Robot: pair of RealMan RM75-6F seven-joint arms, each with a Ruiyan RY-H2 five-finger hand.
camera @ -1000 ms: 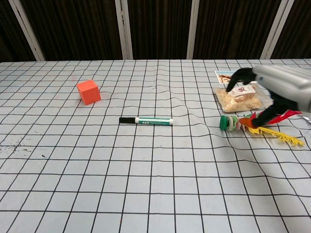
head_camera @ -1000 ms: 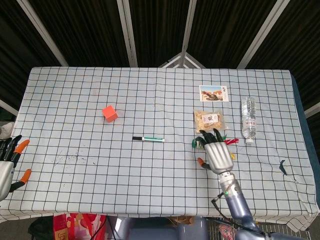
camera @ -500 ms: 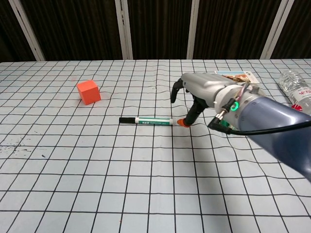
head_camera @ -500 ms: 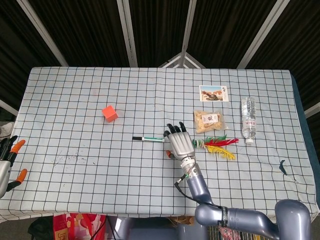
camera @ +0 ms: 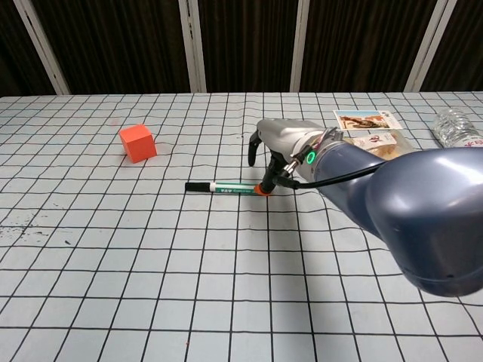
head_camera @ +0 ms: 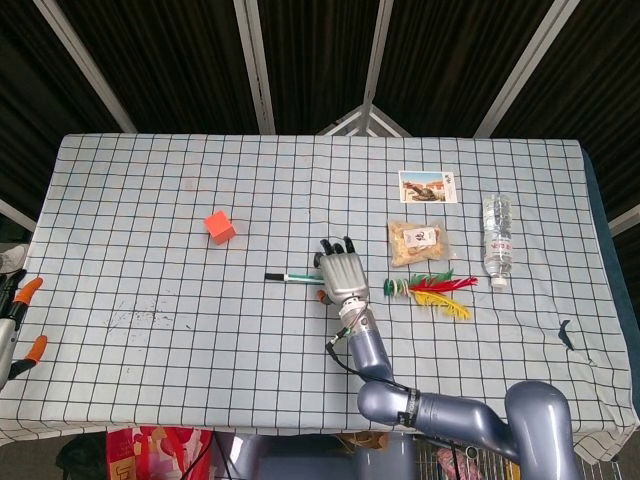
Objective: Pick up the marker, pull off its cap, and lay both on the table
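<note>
The marker [head_camera: 297, 277] lies flat mid-table, its white and green barrel pointing right and its black cap [camera: 197, 185] at the left end. My right hand [head_camera: 343, 272] hovers over the barrel's right end with fingers arched and apart. In the chest view the right hand [camera: 285, 145] has its orange thumb tip [camera: 260, 189] down at the marker [camera: 229, 188], touching or nearly touching it. Nothing is gripped. My left hand [head_camera: 12, 322] sits at the table's far left edge, fingers spread, holding nothing.
An orange cube [head_camera: 220, 226] stands left of the marker. To the right are a snack bag [head_camera: 417, 241], a feathered toy [head_camera: 432, 291], a photo card [head_camera: 427, 186] and a lying water bottle [head_camera: 496, 238].
My right hand has swept left from the snack bag and feathered toy to the marker's right end. The left hand has slipped further off the left edge.
</note>
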